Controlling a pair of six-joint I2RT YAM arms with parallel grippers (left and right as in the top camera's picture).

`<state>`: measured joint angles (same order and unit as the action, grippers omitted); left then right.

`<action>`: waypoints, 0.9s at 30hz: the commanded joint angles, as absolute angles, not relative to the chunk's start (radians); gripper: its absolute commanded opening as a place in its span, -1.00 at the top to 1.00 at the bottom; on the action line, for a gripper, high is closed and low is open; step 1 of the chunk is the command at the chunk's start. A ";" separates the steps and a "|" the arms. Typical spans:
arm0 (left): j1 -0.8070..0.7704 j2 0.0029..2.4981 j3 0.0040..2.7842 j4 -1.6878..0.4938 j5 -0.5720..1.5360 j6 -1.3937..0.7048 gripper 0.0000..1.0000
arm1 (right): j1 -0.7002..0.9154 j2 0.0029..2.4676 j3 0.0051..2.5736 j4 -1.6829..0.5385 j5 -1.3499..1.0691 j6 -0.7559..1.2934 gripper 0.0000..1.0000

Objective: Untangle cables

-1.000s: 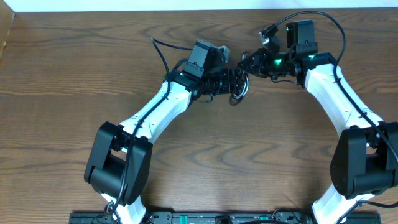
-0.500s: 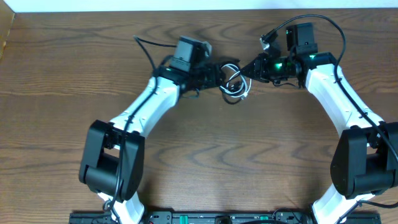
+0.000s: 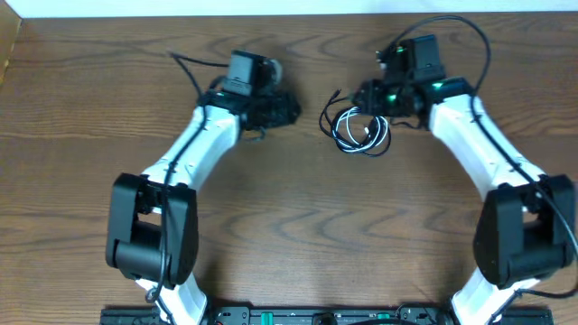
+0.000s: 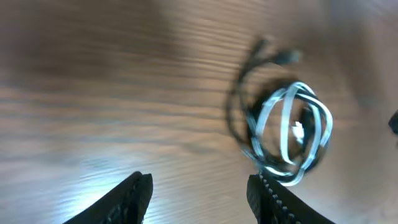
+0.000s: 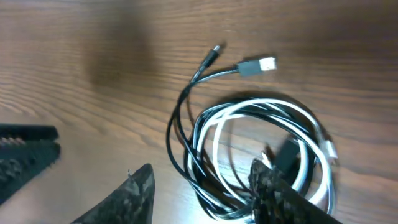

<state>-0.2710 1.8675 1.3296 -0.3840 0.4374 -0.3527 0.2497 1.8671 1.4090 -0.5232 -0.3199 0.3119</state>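
A tangled bundle of black and white cables lies coiled on the wooden table. It shows blurred in the left wrist view and close up in the right wrist view, with two plug ends sticking out. My left gripper is open and empty, to the left of the bundle and apart from it. My right gripper is open just above the bundle's upper edge, and its fingers straddle part of the coil without closing on it.
The wooden table stretches to the front and both sides. A pale wall strip runs along the table's back edge. My left arm's own black cable loops behind its wrist.
My left gripper has drawn back to the left. The bundle has shifted right and down onto the table under my right gripper.
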 commanded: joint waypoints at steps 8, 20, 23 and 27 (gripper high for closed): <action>-0.145 1.876 1.330 -0.516 0.425 -0.351 -0.10 | 0.379 2.111 1.410 -0.383 -0.108 0.294 0.03; -0.145 1.876 1.330 -0.516 0.424 -0.333 -0.10 | 0.421 2.099 1.417 -0.307 -0.190 0.253 0.46; -0.145 1.876 1.330 -0.516 0.424 -0.333 -0.10 | 0.422 2.062 1.418 -0.299 -0.186 0.253 0.38; -0.145 1.876 1.330 -0.516 0.424 -0.333 -0.10 | 0.447 2.079 1.417 -0.276 -0.186 0.252 0.31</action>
